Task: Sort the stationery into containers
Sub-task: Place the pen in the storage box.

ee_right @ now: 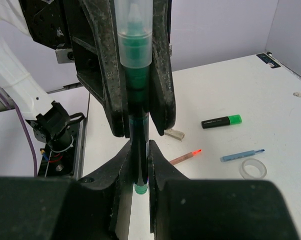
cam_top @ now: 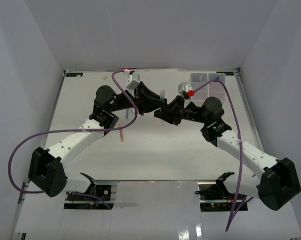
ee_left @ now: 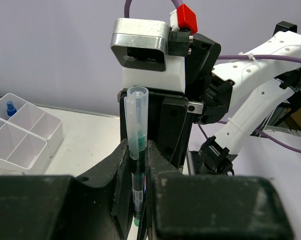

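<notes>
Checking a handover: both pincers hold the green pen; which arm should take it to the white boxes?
Right. The right pincer grips the green pen, as does the left pincer, but the white boxes lie nearer the right arm.

Bright, even light; blurred wrist-view foregrounds.

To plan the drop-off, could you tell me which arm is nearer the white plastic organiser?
Right. The right arm's wrist sits beside the white plastic organiser; the left arm reaches in from farther left. The left pincer and right pincer grip the clear-capped green pen.
</notes>
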### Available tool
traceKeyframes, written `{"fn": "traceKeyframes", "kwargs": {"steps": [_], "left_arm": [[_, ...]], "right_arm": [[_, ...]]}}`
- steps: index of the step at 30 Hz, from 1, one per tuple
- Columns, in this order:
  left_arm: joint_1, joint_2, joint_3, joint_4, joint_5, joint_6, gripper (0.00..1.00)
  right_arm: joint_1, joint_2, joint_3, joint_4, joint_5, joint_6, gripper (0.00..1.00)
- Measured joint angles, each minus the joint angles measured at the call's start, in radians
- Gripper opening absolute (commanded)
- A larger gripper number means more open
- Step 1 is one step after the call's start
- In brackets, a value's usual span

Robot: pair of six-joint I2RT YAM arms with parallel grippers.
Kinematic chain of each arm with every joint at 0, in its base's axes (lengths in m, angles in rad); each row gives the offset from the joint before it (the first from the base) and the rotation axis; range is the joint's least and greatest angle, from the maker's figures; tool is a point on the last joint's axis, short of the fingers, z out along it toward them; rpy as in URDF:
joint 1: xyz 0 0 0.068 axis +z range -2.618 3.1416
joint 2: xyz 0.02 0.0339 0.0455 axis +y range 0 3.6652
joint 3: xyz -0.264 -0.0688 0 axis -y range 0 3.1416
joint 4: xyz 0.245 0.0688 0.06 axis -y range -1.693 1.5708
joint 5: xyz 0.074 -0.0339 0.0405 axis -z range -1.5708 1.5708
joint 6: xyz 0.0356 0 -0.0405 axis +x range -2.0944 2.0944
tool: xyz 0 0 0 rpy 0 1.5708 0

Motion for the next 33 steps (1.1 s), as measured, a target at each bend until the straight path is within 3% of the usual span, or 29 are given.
{"fn": "traceKeyframes", "kwargs": {"steps": [1,5,6,9,16,23,26,33], "left_arm": [[0.000,0.000,0.000,0.000,0.000,0.000,0.08],[0.000,0.000,0.000,-0.008,0.004,0.005,0.00],[-0.002,0.000,0.000,-0.014,0.006,0.010,0.00],[-0.003,-0.003,0.000,-0.047,0.007,0.036,0.00],[0.005,-0.034,0.000,-0.184,-0.008,0.133,0.00],[0.011,-0.064,-0.047,-0.274,-0.011,0.203,0.00],[0.011,-0.064,-0.064,-0.294,-0.003,0.211,0.00],[0.011,-0.071,-0.088,-0.292,0.020,0.214,0.00]], "right_arm": [[0.000,0.000,0.000,0.000,0.000,0.000,0.12],[0.000,-0.001,0.000,-0.013,0.011,-0.008,0.46],[0.000,-0.003,0.000,-0.022,0.018,-0.012,0.60],[-0.001,-0.018,-0.006,-0.053,0.043,-0.034,0.74],[-0.010,-0.124,-0.023,-0.217,0.122,-0.121,0.78],[-0.021,-0.181,0.111,-0.452,0.180,-0.190,0.67],[-0.021,-0.180,0.199,-0.496,0.187,-0.193,0.62],[-0.021,-0.125,0.299,-0.496,0.171,-0.159,0.61]]}}
